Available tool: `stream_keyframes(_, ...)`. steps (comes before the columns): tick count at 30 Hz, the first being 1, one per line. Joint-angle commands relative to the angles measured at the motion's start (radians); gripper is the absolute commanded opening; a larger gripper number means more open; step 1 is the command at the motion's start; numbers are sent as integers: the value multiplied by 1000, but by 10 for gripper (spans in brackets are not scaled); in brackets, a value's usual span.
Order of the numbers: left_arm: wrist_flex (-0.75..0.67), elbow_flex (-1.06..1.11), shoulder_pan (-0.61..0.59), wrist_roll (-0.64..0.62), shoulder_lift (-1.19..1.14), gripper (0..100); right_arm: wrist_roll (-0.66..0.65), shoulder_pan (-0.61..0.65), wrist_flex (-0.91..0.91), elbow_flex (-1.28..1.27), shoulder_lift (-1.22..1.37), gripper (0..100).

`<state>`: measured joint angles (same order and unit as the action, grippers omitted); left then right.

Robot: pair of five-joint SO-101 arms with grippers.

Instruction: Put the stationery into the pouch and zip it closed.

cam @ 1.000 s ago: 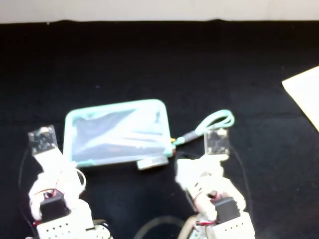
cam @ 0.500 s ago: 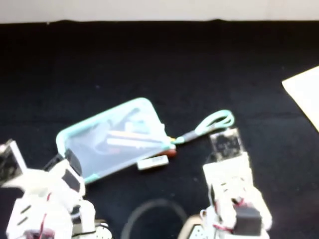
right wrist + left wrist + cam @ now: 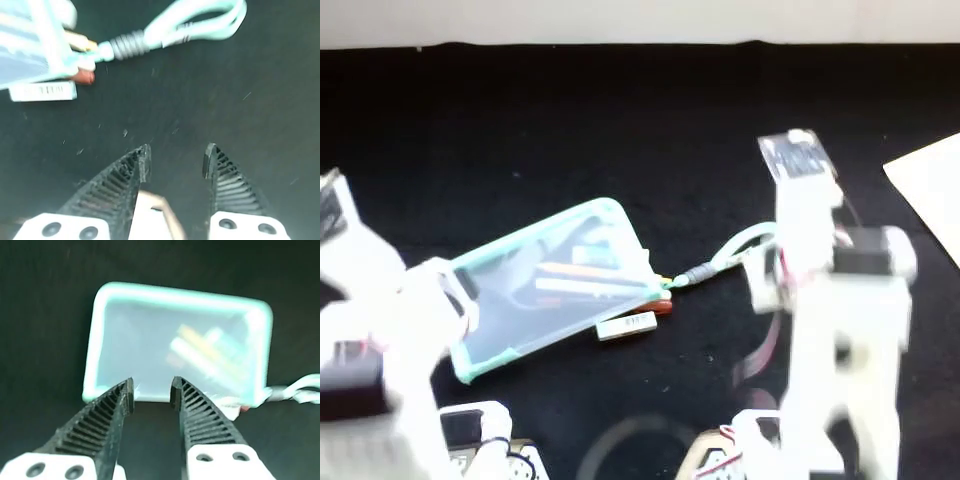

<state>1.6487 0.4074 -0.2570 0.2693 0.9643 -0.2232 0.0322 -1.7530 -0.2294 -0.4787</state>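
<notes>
Black worktop [image 3: 620, 130] carries the pouch [image 3: 545, 285], which has swung askew within the last second, its strap [image 3: 742, 245] trailing toward the right arm. Both arms have lifted away. The left gripper [image 3: 152, 390] and right gripper [image 3: 175, 159] hang over it with fingers released, grasping nothing. Stationery [image 3: 582, 280] shows inside the pouch, so the job looks nearly done, though I cannot tell whether the zip is shut. A white tag [image 3: 625, 325] lies just outside the pouch.

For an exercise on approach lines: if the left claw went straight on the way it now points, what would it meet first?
Probably the pouch, at its near edge, just ahead of the open left claw; its height is unclear.
</notes>
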Motion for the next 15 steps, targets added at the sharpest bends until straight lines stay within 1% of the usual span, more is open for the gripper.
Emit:
stream_keyframes(1, 5, -30, 18, 43, -131, 141, 84, 10, -13, 157, 280, 183)
stream_keyframes(5, 3, -30, 18, 49, -124, 141, 147, 10, -13, 272, 483, 183)
stream_keyframes(10, 3, -28, 18, 49, -116, 141, 153, 7, -12, 357, 645, 181)
stream_keyframes(13, 3, -28, 18, 49, -116, 141, 153, -36, -12, 390, 693, 181)
stream_keyframes(15, 3, -28, 18, 49, -116, 141, 153, -87, -5, 412, 713, 181)
